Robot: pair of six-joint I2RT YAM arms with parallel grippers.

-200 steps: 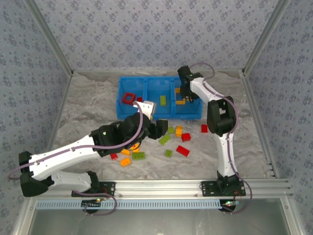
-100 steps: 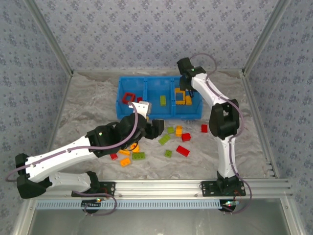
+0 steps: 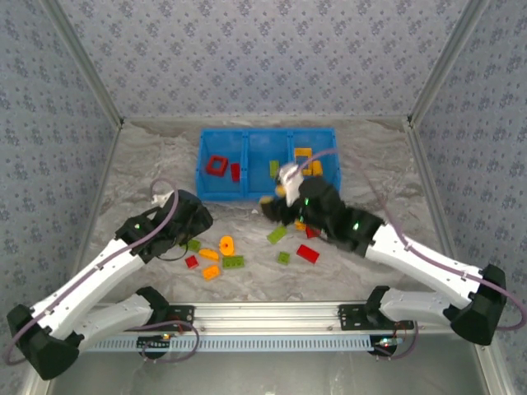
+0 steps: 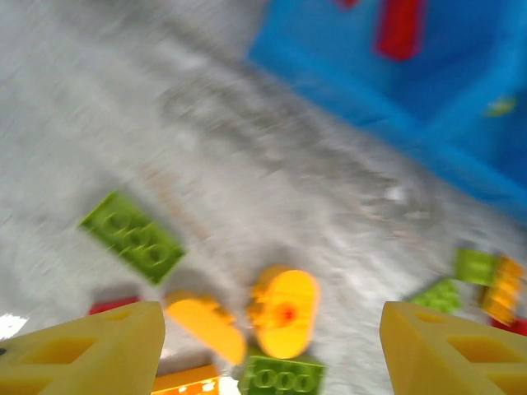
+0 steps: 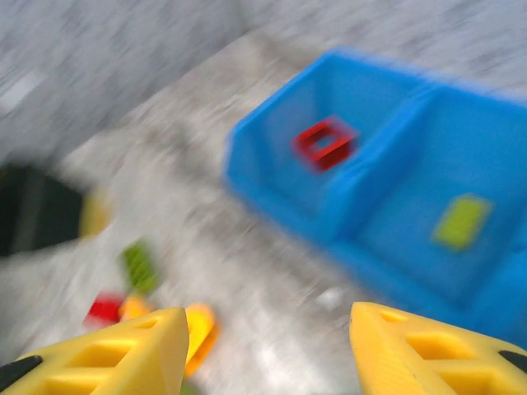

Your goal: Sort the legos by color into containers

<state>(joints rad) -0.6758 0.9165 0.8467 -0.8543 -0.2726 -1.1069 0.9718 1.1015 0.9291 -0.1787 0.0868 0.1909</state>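
We held our left gripper (image 4: 268, 350) and right gripper (image 5: 268, 354) wide and empty above the loose bricks (image 3: 233, 262) on the table (image 3: 140, 181), beside the blue bin (image 3: 218, 191) with red, green and orange pieces sorted inside, likely ready to pick more

Two arms (image 3: 107, 265), one blue bin (image 3: 247, 192) of three compartments (image 3: 262, 163), about sixteen bricks (image 3: 308, 253).

grey mottled tabletop (image 3: 140, 164), floral patterned walls (image 3: 263, 58), aluminium front rail (image 3: 272, 311)
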